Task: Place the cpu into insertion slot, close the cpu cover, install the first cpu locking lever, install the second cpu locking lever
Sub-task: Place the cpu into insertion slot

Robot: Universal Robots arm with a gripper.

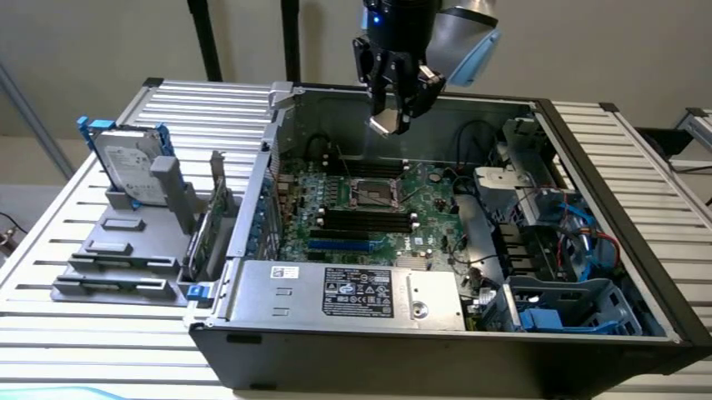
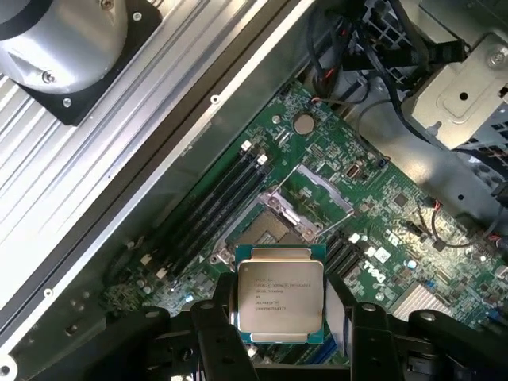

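The gripper (image 1: pixel 396 108) hangs inside the open case (image 1: pixel 445 358), high over the green motherboard (image 1: pixel 428 196). It has the cpu (image 1: pixel 384 126) pinched by two opposite edges between its fingers (image 2: pixel 214 333). The fingers are closed only to the chip's width and grip nothing else. This edge grip likely leaves the underside free to meet the socket.

In the wrist view the cpu (image 2: pixel 280 295) shows its pale, printed face. It lies flat to the board with its sides turned at an angle to the slot (image 2: pixel 266 228), which would not yet suit a straight drop. The chip is well above the board and apart from the slot (image 1: pixel 374 193), not yet seated.

The cover (image 2: pixel 316 193) stands tilted up from one edge of the slot, leaving the dark square bare to receive the chip. The thin lever wires beside it are too fine to read.

Long black memory slots (image 2: pixel 210 210) run just beside the slot, and a coin battery (image 2: pixel 302 123) sits farther off. Black cables (image 1: pixel 478 133) loop toward the exterior view's right, and the grey power supply (image 1: pixel 345 292) fills the near edge of the case.

The raised cover looks like the closest obstacle, since the fingers reach wider than the chip and would pass near it and the memory slots. On the counter (image 1: pixel 56 250) outside the case, a hard drive (image 1: pixel 128 158) stands in a grey rack (image 1: pixel 112 258), well clear.
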